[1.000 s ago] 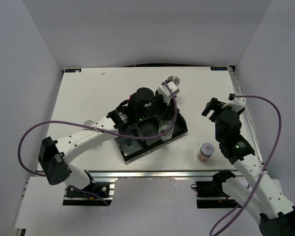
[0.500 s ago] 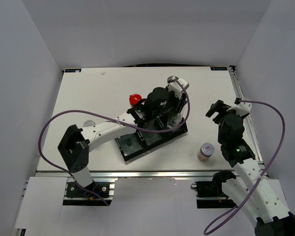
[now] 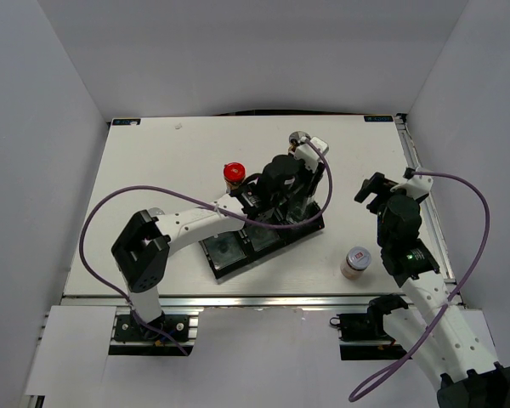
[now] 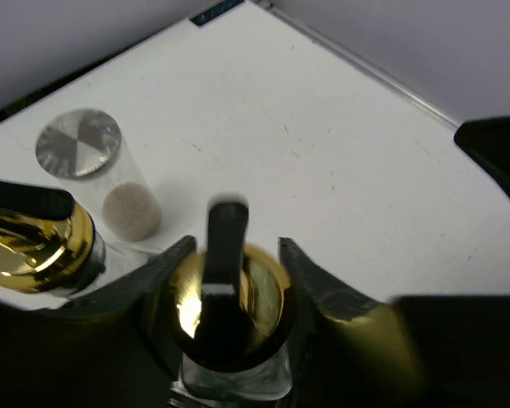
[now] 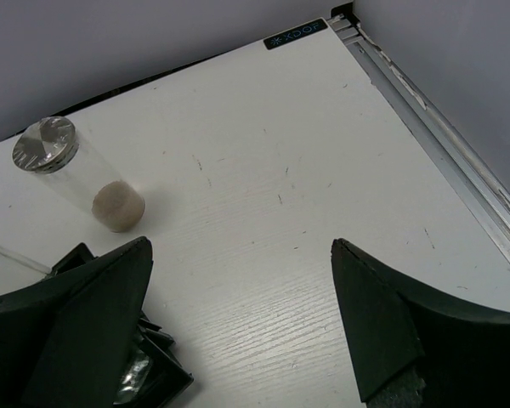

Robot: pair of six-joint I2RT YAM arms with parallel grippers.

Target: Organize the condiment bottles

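Since the tray (image 3: 223, 257) is the likely home, left jaws open around one gold-spouted bottle (image 4: 228, 316) upright at its far end; right jaws spread, idle. Jars (image 3: 232, 172), shakers stand outside.

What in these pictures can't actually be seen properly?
Left wrist view: the bottom edge cuts off the nearer gold-spouted bottle; whether the left claw grips it is unclear.
Top view: the left arm largely covers both such bottles and part of the black tray.
Top view: the marking on the shaker right of the tray is too small to read.
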